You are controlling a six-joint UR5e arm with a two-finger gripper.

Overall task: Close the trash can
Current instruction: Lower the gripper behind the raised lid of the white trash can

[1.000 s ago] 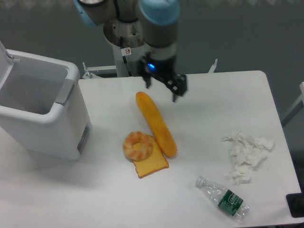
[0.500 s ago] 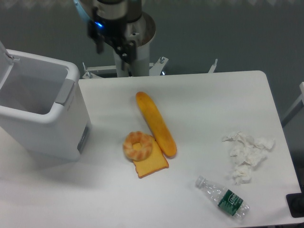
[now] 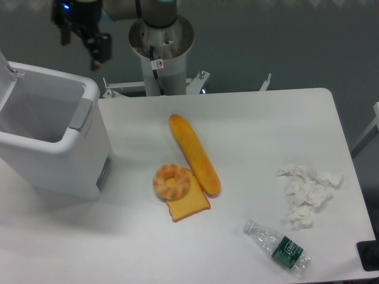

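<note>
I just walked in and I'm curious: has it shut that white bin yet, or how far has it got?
Not shut yet. The trash can stands open, its inside visible and its lid raised at the far left. The gripper hangs empty above the can's back edge, touching nothing. Pushing the lid down is all still left.

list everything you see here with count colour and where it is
large white boxy plastic trash can: 1, white with grey panel, left edge of table, lid up, inside looks empty
long baguette: 1, golden orange, table centre
ring-shaped doughnut: 1, tan, resting on the toast
square toast slice: 1, orange, front of centre
crumpled tissue pile: 1, white, right side
clear plastic bottle: 1, green label, lying front right
white table: 1, white
robot tool: 1, black, top left above the trash can, empty
</note>
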